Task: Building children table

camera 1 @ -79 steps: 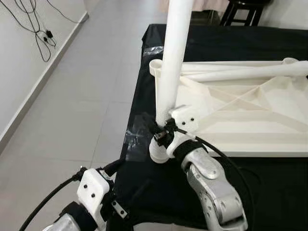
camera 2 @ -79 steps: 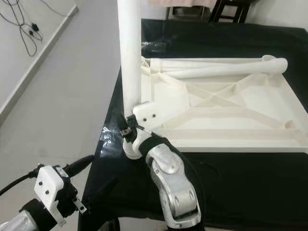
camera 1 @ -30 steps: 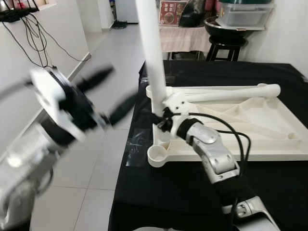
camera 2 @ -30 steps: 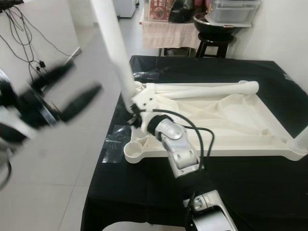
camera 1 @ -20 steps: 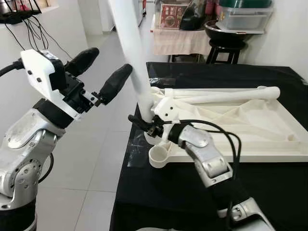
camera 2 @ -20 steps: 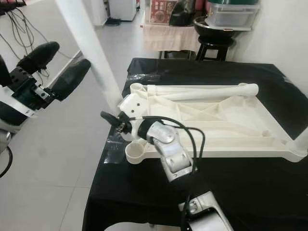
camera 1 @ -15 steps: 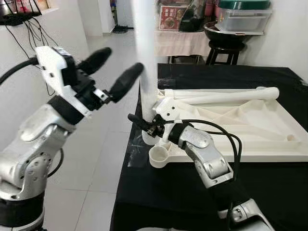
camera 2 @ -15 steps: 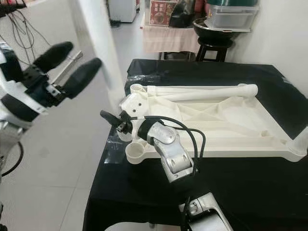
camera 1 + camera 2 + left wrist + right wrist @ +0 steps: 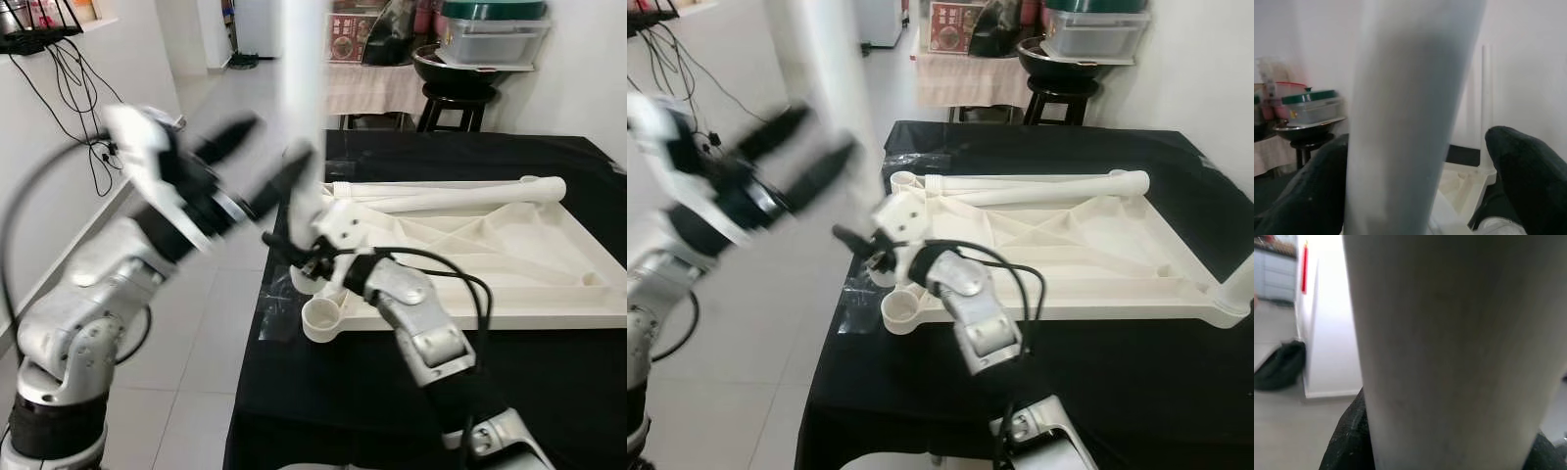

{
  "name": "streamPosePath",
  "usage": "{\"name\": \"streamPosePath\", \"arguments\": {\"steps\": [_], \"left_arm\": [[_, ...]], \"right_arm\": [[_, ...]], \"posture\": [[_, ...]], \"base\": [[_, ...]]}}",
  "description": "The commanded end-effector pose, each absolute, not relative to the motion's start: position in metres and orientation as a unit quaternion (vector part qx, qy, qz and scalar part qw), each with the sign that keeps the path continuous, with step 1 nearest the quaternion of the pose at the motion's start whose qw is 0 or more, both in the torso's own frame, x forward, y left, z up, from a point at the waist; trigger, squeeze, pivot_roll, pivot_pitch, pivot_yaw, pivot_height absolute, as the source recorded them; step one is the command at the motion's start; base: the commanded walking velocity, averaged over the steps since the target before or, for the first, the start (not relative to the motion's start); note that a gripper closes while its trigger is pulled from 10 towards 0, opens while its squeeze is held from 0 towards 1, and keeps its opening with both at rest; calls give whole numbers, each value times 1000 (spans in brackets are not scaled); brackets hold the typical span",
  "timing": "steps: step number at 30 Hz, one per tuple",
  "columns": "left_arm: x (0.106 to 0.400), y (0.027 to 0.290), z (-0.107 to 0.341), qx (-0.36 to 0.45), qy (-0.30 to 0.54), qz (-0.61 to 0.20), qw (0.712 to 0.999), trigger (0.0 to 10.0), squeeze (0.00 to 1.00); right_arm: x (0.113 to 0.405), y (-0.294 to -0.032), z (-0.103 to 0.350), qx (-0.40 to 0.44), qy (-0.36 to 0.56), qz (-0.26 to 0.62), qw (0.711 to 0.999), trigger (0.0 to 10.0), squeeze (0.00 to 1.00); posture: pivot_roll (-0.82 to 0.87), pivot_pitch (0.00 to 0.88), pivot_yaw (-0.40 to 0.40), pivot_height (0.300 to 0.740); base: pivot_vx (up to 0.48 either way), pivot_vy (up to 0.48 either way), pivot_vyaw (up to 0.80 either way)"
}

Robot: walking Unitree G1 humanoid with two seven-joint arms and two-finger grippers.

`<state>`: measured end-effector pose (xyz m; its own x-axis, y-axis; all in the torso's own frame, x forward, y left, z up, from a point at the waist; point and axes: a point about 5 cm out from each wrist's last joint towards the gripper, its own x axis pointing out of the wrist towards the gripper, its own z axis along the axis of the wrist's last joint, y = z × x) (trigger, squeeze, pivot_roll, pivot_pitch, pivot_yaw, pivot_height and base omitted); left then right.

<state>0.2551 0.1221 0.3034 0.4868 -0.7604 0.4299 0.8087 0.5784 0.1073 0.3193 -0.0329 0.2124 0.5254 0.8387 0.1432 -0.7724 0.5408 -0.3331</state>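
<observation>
Leg (image 9: 302, 88) stands roughly upright over the upturned tabletop's (image 9: 509, 255) near-left corner, right hand (image 9: 312, 262) clamped on its base, left hand (image 9: 263, 168) spread open, seemingly straddling it higher up.

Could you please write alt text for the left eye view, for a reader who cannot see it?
The right claw grips the base of an upright white table leg at the corner of an upturned white tabletop on a black cloth, while the blurred left claw reaches toward the leg with fingers spread. A second leg lies across the tabletop.
</observation>
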Motion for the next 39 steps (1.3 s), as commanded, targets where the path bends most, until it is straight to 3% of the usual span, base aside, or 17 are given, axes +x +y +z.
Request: {"name": "streamPosePath", "arguments": {"steps": [1,13,14,27,31,32,34,35,37,39], "left_arm": [[253,123,303,-51,-217,-462,858,10000,0],[267,126,316,-18,-256,-410,875,10000,0],[269,126,316,-21,-256,-404,878,0,0],[274,123,320,-30,-259,-396,880,0,0],[271,119,319,-42,-258,-423,867,0,0],[268,117,317,-47,-255,-447,856,0,0],[268,117,317,-47,-255,-447,856,0,0],[254,112,311,-52,-225,-549,803,0,0],[254,112,311,-52,-225,-549,803,0,0],[231,112,299,-38,-159,-681,713,0,0]], "right_arm": [[319,-31,219,-124,-159,470,859,10000,0],[309,-19,214,-130,-160,500,841,10000,0],[308,-18,213,-133,-160,502,839,10000,0],[316,-20,203,-172,-142,478,849,10000,0],[320,-22,202,-158,-131,473,857,10000,0],[320,-23,203,-144,-125,481,856,10000,824],[320,-23,203,-144,-125,481,856,10000,824],[307,-23,200,-121,-116,568,806,10000,1000],[307,-23,200,-121,-116,568,806,10000,1000],[298,-25,196,-138,-116,626,759,10000,1000]], "posture": [[31,0,19,740],[24,0,16,740],[24,0,15,740],[24,0,14,740],[25,0,12,740],[26,0,11,740],[26,0,11,740],[28,0,6,740],[28,0,6,740],[26,0,7,740]], "base": [[0,0,0],[0,0,0],[0,0,0],[0,0,0],[0,0,0],[0,0,0],[0,0,0],[0,0,0],[0,0,0],[0,0,0]]}}
